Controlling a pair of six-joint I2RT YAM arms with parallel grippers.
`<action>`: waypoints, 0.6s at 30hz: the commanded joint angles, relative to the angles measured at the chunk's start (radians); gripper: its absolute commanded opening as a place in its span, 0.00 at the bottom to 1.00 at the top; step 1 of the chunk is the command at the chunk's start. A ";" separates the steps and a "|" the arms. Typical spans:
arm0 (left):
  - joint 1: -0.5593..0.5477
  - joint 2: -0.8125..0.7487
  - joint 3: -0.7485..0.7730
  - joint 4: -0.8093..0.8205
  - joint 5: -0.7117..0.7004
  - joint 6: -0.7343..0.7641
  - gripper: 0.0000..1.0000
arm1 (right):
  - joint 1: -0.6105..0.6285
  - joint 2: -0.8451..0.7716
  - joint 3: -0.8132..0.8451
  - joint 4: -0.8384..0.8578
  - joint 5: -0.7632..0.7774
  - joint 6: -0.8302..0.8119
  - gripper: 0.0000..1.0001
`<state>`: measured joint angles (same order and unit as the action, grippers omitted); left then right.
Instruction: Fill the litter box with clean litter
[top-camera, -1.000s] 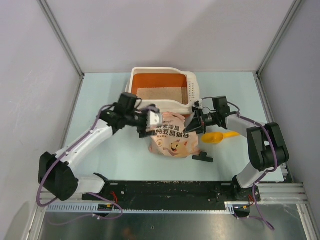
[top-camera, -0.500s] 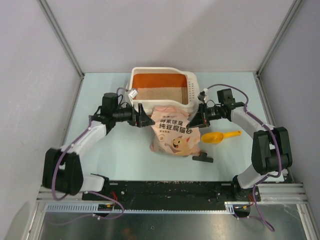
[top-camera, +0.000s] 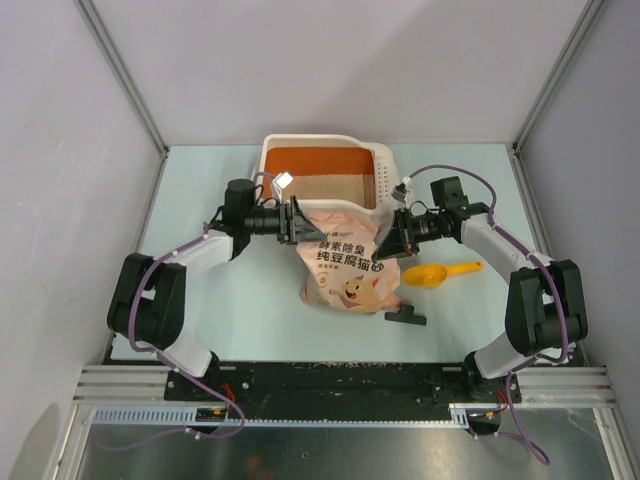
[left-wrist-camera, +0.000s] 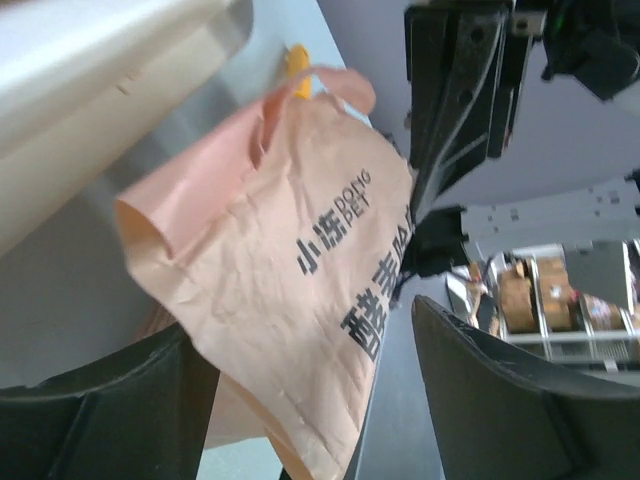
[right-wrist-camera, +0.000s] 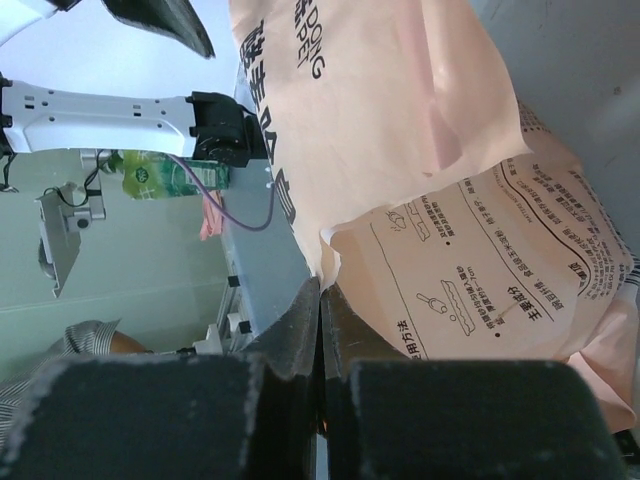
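Observation:
The cream-white litter box (top-camera: 270, 160) stands at the back centre, with an orange-brown inner wall and pale beige clean litter (top-camera: 320, 187) on its floor. A pink printed bag (top-camera: 345, 265) lies just in front of it, its top leaning on the box's front rim. My right gripper (top-camera: 388, 238) is shut on the bag's upper right edge; the right wrist view shows the jaws (right-wrist-camera: 320, 300) closed on the bag (right-wrist-camera: 400, 130). My left gripper (top-camera: 298, 222) is open at the bag's upper left corner. In the left wrist view the bag (left-wrist-camera: 300, 250) hangs between the wide-apart fingers (left-wrist-camera: 100, 420).
A yellow plastic scoop (top-camera: 440, 272) lies on the table to the right of the bag. A small black clip (top-camera: 405, 317) lies in front of the bag's lower right corner. The box's cream outer wall (left-wrist-camera: 90, 60) fills the upper left of the left wrist view.
My left gripper drew back to the left, then came in again at about the same height, open around the bag's upper left corner. My right gripper has stayed shut on the bag's upper right edge.

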<state>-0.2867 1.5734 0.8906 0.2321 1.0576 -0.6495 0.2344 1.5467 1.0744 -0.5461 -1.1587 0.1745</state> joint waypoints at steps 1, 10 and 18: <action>-0.026 0.031 0.041 0.067 0.113 -0.041 0.75 | 0.003 -0.004 0.051 0.017 0.011 0.005 0.00; 0.017 -0.048 -0.027 0.069 0.193 -0.070 0.17 | 0.011 0.036 0.087 0.075 -0.062 0.042 0.00; 0.165 -0.177 -0.166 0.061 0.258 -0.223 0.00 | 0.037 0.095 0.104 0.147 -0.263 0.201 0.00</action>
<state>-0.1921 1.4815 0.7731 0.2760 1.2411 -0.7742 0.2588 1.6211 1.1282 -0.4786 -1.2495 0.2344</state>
